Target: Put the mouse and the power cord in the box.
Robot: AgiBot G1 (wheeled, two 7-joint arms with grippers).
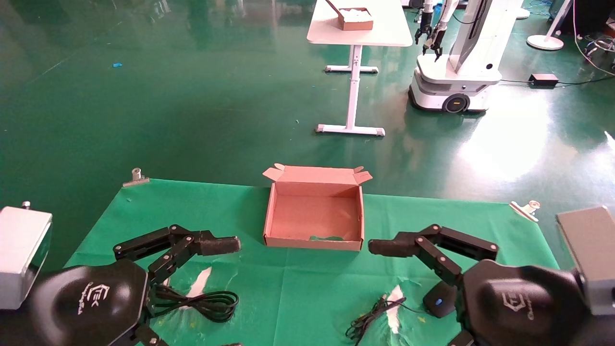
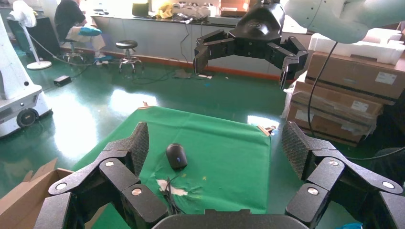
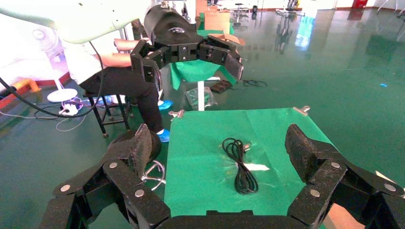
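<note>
The box (image 1: pixel 312 218) stands open and empty at the middle of the green cloth, its notched wall nearest me. The power cord (image 1: pixel 204 303) (image 3: pixel 241 164) lies in loops on the cloth at near left, below my left gripper (image 2: pixel 216 143), which is wide open and holds nothing; its upper finger (image 1: pixel 218 245) points toward the box. The mouse (image 1: pixel 438 301) (image 2: pixel 176 156) lies at near right with its thin wire (image 1: pixel 372 318) bunched beside it. My right gripper (image 3: pixel 217 143) hovers by the mouse, also wide open and holding nothing, upper finger (image 1: pixel 389 247) aimed at the box.
White torn patches (image 1: pixel 199 282) show in the cloth near both items. Metal clips (image 1: pixel 137 177) (image 1: pixel 526 209) hold the far corners. Across the floor stand a white table (image 1: pixel 384 33) carrying a brown box with white filling (image 1: pixel 356 18), and another robot (image 1: pixel 456 72).
</note>
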